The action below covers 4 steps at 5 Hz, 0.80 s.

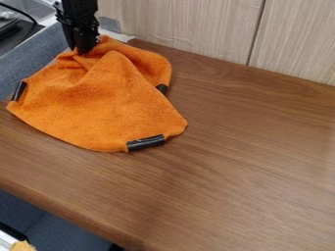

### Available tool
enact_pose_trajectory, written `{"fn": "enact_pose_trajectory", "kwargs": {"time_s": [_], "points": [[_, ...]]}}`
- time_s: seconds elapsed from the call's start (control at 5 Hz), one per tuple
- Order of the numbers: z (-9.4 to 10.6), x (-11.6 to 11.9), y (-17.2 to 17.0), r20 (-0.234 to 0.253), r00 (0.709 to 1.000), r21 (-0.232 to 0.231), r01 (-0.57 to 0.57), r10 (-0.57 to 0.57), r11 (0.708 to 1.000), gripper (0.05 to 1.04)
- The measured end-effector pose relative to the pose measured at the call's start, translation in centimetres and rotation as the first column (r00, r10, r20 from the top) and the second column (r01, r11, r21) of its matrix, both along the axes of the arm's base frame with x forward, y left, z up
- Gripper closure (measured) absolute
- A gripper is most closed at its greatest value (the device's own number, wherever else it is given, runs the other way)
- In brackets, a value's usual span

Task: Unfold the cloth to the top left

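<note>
The orange cloth (105, 105) lies rumpled on the upper left of the wooden desk (242, 166), black strips along its edges, folds bunched at its top. The gripper (80, 51) points down at that bunched part; whether it is apart, together or clamped on the cloth, I cannot tell

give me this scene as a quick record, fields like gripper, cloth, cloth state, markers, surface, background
gripper: black, at the cloth's bunched upper part, upper left of view
cloth: orange, on the upper left of the table
cloth state: partly spread; flatter toward the lower edge, creased and gathered near the gripper
markers: three black strips on the cloth's edges, at left, right and bottom
surface: brown wood-grain table
background: pale wood-grain panels behind the table
</note>
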<state>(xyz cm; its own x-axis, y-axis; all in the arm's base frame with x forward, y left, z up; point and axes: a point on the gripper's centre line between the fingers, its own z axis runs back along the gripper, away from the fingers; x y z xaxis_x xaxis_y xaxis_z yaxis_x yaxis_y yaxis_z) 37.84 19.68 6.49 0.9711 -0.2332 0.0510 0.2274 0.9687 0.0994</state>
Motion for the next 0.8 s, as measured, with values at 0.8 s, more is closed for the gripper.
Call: {"fn": "enact_pose_trajectory", "kwargs": {"time_s": [0.8], "points": [[0.05,-0.36,-0.48,-0.028,1.000,-0.020,0.001,-0.001,1.000,0.083]]}}
